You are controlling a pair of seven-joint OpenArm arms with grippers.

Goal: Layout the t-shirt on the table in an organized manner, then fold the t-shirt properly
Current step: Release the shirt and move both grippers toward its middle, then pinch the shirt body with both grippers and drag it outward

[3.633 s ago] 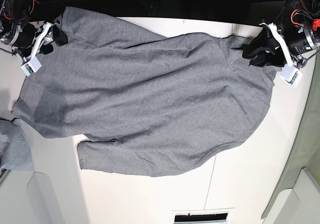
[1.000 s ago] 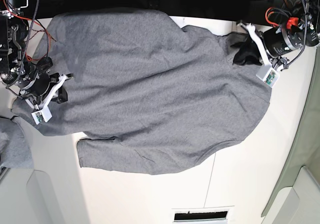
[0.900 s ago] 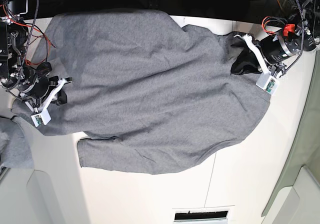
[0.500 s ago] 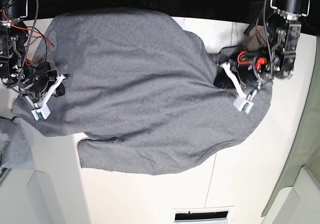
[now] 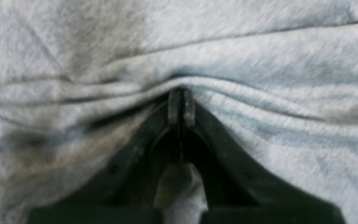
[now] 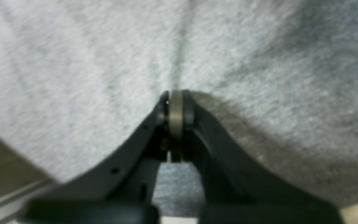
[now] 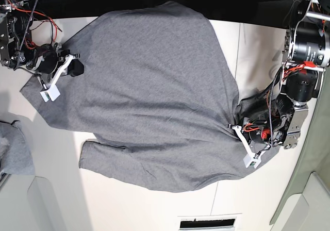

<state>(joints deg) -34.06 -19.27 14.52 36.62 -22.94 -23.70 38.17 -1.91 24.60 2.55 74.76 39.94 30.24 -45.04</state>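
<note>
**Both pincers clamped on the grey t-shirt**

The table (image 7: 154,210), a wide white top with a thin dark seam, fills most of the base view. Spread across it lies the t-shirt (image 7: 149,86), heather grey, covering the middle and far part of the tabletop, with one short sleeve lying flat at the near left and its far edge reaching the dark back edge of the table. A smaller scrap of grey cloth (image 7: 13,151) sits apart at the left edge.

The left gripper (image 7: 234,128) is at the right side of the shirt, its jaws pressed together on a bunched ridge of cloth; in the left wrist view the fabric folds over the fingertips (image 5: 174,107) and creases run out to both sides.

The right gripper (image 7: 75,68) is at the far left of the shirt, jaws likewise closed tight, with grey cloth pinched between them in the right wrist view
</note>
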